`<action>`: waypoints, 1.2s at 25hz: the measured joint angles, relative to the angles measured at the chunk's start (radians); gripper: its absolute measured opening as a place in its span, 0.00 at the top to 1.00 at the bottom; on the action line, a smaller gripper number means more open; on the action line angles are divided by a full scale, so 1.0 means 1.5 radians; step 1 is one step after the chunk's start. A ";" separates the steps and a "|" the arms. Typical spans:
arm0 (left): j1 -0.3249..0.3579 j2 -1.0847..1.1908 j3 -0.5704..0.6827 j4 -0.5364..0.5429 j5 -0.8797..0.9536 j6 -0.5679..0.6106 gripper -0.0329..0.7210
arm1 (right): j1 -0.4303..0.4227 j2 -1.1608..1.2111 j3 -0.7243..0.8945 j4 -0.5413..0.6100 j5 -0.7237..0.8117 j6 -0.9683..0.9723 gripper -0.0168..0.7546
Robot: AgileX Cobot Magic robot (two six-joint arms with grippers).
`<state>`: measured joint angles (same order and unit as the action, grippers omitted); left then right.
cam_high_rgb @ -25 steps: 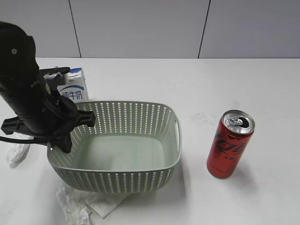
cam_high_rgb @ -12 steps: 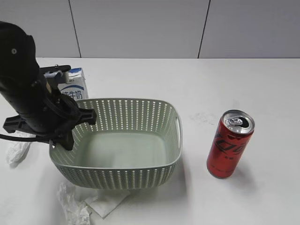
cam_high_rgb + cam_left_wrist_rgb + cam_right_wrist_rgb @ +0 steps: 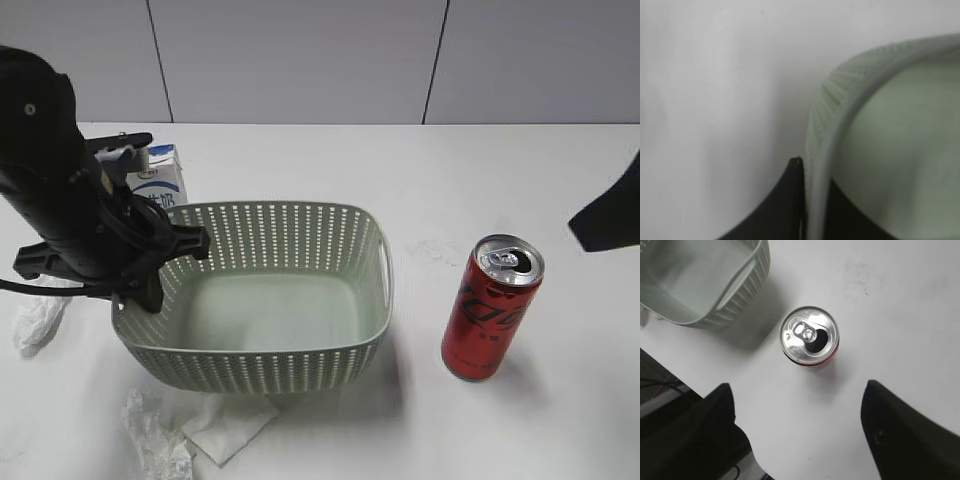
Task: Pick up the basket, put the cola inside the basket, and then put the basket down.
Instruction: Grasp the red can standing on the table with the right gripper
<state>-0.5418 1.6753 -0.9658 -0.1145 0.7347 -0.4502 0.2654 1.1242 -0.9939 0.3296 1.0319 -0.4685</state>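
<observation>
The pale green slotted basket hangs tilted a little above the table, its left rim pinched by my left gripper. In the left wrist view both black jaws clamp the basket's rim. The basket is empty. The red cola can stands upright on the table to the right of the basket. In the right wrist view its silver top lies below and ahead of my open right gripper, with the basket corner at the upper left. The right arm just shows at the right edge.
A white-and-blue milk carton stands behind the basket's left end. Crumpled white paper lies under and in front of the basket, and more at the far left. The table's edge shows in the right wrist view.
My left gripper has moved the basket slightly right. The right arm has come into the exterior view at the right edge.
</observation>
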 joint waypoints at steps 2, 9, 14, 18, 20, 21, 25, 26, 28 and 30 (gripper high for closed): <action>0.000 0.000 0.000 -0.002 -0.003 0.000 0.96 | 0.028 0.060 -0.020 -0.039 0.010 0.011 0.21; 0.000 0.000 0.000 -0.003 -0.012 0.000 0.96 | 0.124 0.204 -0.058 -0.129 -0.013 0.140 0.21; 0.000 0.000 0.000 -0.003 -0.013 0.000 0.96 | 0.126 0.246 -0.060 -0.132 -0.045 0.209 0.21; 0.000 0.000 0.000 -0.003 -0.018 0.000 0.96 | 0.126 0.274 -0.060 -0.134 -0.059 0.224 0.21; 0.000 0.000 0.000 -0.003 -0.022 0.000 0.96 | 0.126 0.289 -0.060 -0.134 -0.067 0.227 0.21; 0.000 0.000 0.000 -0.003 -0.023 0.000 0.96 | 0.126 0.295 -0.060 -0.134 -0.068 0.227 0.21; 0.000 0.000 0.000 -0.003 -0.026 0.000 0.96 | 0.126 0.329 -0.060 -0.135 -0.070 0.228 0.21; 0.000 0.000 0.000 -0.003 -0.026 0.000 0.96 | 0.126 0.338 -0.060 -0.135 -0.070 0.228 0.21; 0.000 0.000 0.000 -0.003 -0.026 0.000 0.96 | 0.126 0.346 -0.060 -0.134 -0.070 0.228 0.22; 0.000 0.000 0.000 -0.003 -0.026 0.000 0.96 | 0.126 0.347 -0.060 -0.134 -0.070 0.228 0.25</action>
<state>-0.5418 1.6753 -0.9658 -0.1197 0.6953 -0.4502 0.4547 1.6441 -1.0843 0.1284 0.9274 -0.1261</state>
